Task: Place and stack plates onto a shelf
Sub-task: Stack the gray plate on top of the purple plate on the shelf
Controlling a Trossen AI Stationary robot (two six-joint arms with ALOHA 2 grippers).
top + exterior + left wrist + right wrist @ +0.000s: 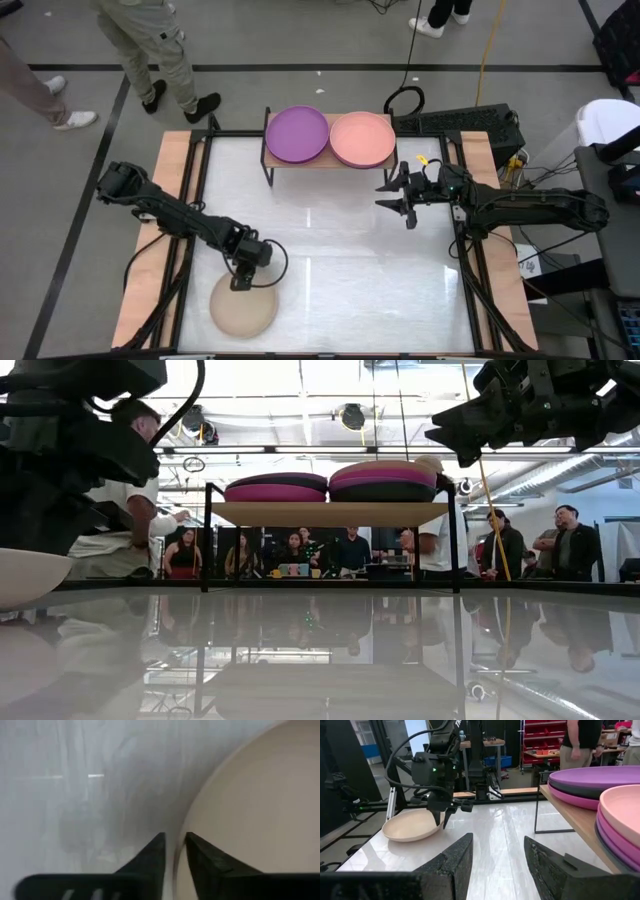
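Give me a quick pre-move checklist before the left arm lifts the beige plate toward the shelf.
1. Left gripper at the beige plate: ok, its fingers straddle the rim.
2. Fingers closed on the rim: not ok, a gap shows.
3. Right gripper clear of the path: ok, raised beside the shelf, open.
4. Landing spot: ok, two stacks, purple plate and salmon plate on top.
5. Stacks level: ok in the low view.
6. Plate count per stack: cannot tell.
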